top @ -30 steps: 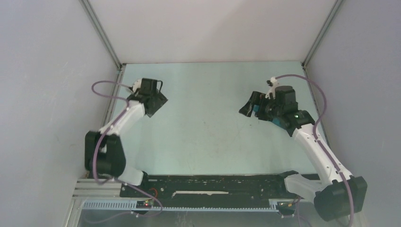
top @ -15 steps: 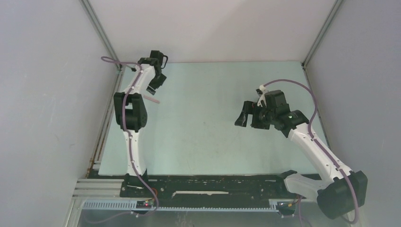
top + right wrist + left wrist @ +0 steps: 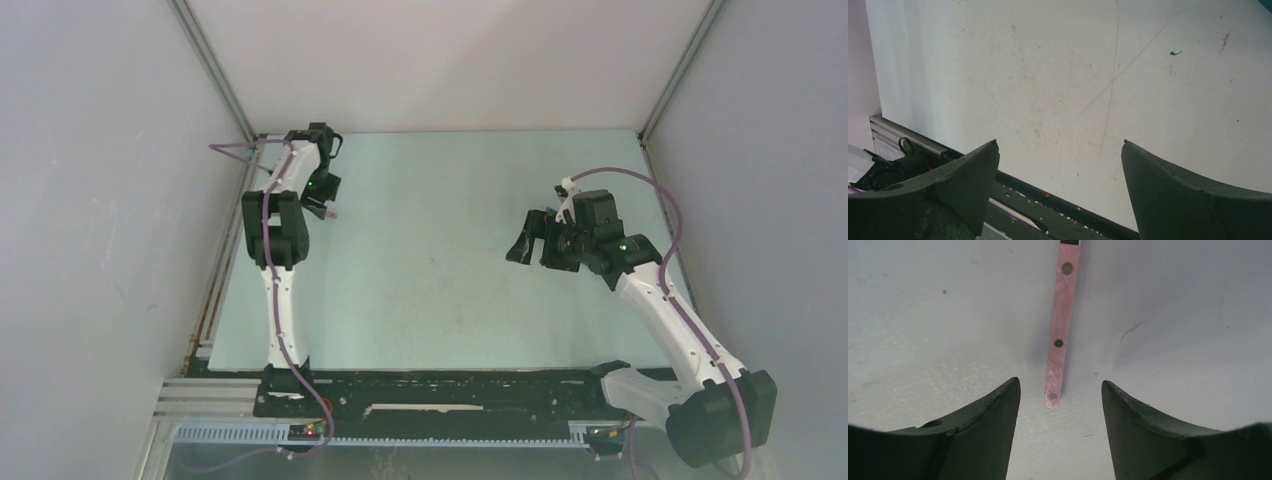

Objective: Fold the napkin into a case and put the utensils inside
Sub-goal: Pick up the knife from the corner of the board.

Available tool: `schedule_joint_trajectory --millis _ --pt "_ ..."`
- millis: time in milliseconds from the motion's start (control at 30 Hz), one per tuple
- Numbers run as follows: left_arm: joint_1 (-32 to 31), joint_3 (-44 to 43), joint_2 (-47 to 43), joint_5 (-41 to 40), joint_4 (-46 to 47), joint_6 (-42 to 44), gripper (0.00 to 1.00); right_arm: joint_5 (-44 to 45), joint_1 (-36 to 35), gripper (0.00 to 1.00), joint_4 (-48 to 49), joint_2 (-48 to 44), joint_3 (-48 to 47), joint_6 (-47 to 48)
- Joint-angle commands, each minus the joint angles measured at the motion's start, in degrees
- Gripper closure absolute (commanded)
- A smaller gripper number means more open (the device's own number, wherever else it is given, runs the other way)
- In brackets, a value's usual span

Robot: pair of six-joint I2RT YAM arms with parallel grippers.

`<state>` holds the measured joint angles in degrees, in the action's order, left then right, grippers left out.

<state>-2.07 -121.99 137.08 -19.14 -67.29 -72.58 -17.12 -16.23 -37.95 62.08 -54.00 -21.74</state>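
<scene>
A teal corner, likely the napkin's, shows at the top right of the right wrist view. A slim pink flat strip (image 3: 1062, 325) with small dark rivets, perhaps a utensil's handle, lies on the pale table; in the top view the pink strip (image 3: 328, 213) is near the far left corner. My left gripper (image 3: 1060, 390) hovers over its near end, open, with the strip's tip just ahead of the gap and neither finger touching it. From above, the left gripper (image 3: 320, 200) sits at the end of a stretched arm. My right gripper (image 3: 520, 248) hangs wide open and empty over the right half; its wrist view (image 3: 1060, 145) shows only bare table between the fingers.
The pale green table (image 3: 440, 270) has walls on three sides, and the left wall is close to the left gripper. A black rail (image 3: 440, 385) runs along the near edge, and the same rail (image 3: 1048, 200) shows under the right gripper. Scratches and small stains mark the surface.
The left arm unfolded and reached to the far left corner, then came down towards the pink strip, its jaws narrowing slightly. The right gripper drifted left, then back right a little, staying open.
</scene>
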Motion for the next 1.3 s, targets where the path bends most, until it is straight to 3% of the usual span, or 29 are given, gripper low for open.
schedule_joint_trajectory --millis 0,100,267,500,633,767,900,1067,1267 --pt "1.0 -0.5 0.5 1.1 -2.1 -5.0 0.32 -1.7 0.8 0.00 1.2 -1.3 0.2 1.0" --pt "1.9 0.3 1.9 4.7 -1.9 -6.2 0.34 -1.9 1.0 0.00 1.4 -1.7 0.2 0.9" --pt "4.1 -1.0 2.5 3.4 -3.1 -6.8 0.44 -2.1 1.8 0.00 1.4 -2.0 0.2 0.9" --pt "5.5 -1.5 3.5 3.3 -3.5 -6.1 0.78 -2.4 3.5 0.00 1.4 -2.6 -0.2 0.4" --pt "5.9 -1.7 2.5 2.7 -1.7 -2.7 0.99 2.4 3.6 0.00 -2.3 -2.9 -2.3 1.8" --pt "5.4 1.2 -1.7 1.0 0.0 5.1 1.00 8.3 7.1 0.00 -5.4 -3.6 -3.0 -1.2" --pt "3.4 17.0 -13.3 1.0 8.7 14.8 1.00 -6.8 14.9 0.00 -1.4 -2.7 0.1 -1.5" --pt "-2.5 37.3 -30.1 6.0 22.5 32.5 1.00 -10.8 11.0 0.01 3.2 1.3 0.3 -0.7" --pt "-15.4 47.4 -42.9 9.0 24.0 50.7 1.00 -18.3 4.4 0.01 11.7 4.6 -0.2 -1.4"
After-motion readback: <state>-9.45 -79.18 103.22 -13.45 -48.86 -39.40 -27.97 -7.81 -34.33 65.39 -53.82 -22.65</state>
